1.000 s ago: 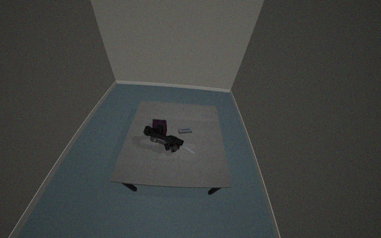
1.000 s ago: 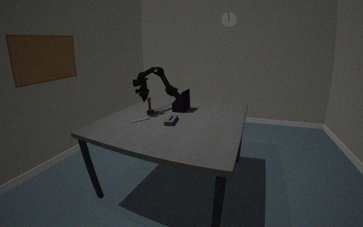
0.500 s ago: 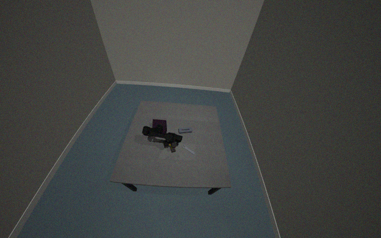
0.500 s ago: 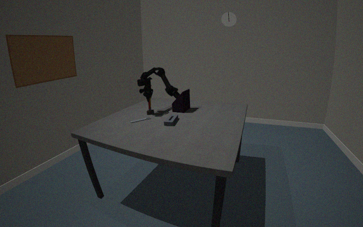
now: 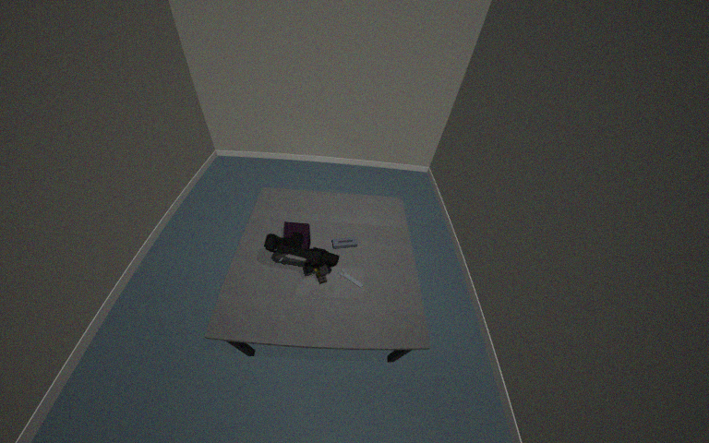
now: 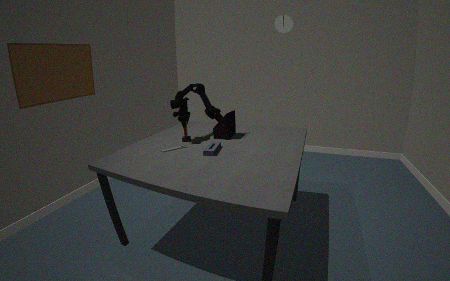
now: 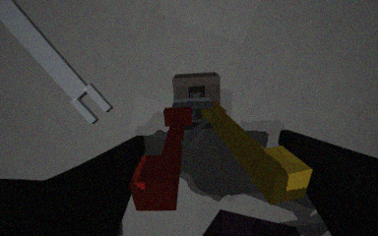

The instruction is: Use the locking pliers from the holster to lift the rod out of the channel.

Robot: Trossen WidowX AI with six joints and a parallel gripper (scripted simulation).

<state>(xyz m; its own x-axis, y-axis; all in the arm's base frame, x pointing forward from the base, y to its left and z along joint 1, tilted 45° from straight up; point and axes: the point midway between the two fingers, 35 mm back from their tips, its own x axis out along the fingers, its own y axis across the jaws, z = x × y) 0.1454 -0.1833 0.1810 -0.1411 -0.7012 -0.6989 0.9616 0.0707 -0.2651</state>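
Gaping wide, gripping nothing, the black parallel-jaw gripper (image 5: 317, 268) (image 6: 184, 119) (image 7: 212, 139) has the red-and-yellow-handled locking pliers (image 5: 316, 270) (image 6: 186, 128) (image 7: 241, 147) showing between its fingers, jaws-down at the small grey box holster (image 5: 321, 279) (image 6: 186, 139) (image 7: 196, 83); they look stiff, fairly light, perhaps slippery, so take both handles' outer faces evenly! Farther off sits the pale slotted channel block (image 5: 351, 244) (image 6: 208, 153), rod plainly visible.
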